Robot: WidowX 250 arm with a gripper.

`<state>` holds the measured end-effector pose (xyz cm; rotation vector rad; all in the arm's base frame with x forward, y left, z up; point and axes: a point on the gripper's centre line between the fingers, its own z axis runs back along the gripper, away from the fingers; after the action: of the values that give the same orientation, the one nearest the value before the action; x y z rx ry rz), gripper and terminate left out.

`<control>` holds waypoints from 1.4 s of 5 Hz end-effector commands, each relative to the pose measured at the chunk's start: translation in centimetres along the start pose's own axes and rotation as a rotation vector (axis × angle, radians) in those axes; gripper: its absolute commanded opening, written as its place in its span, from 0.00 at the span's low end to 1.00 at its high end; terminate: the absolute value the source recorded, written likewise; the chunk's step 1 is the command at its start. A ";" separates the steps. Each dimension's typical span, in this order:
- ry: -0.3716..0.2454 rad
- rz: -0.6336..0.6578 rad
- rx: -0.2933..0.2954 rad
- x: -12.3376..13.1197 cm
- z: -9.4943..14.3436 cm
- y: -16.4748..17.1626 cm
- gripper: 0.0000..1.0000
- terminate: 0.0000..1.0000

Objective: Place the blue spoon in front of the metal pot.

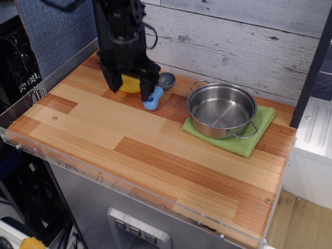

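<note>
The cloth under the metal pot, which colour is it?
Green cloth, seen in the observation.image view, the only view.
</note>
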<state>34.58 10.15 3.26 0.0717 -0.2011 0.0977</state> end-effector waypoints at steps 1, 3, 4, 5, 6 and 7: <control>-0.113 0.027 -0.089 0.9 5.6 0.8 1.00 0.00; -0.052 0.001 -0.127 1.9 3.4 -1.4 1.00 0.00; -0.032 -0.024 -0.122 2.2 2.3 -2.8 1.00 0.00; -0.003 -0.046 -0.108 2.1 0.9 -3.6 1.00 0.00; 0.024 -0.050 -0.082 1.6 -0.5 -3.4 1.00 0.00; 0.044 -0.055 -0.057 1.0 -1.7 -2.9 1.00 0.00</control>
<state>35.73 7.05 0.77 0.0136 -0.1333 0.0348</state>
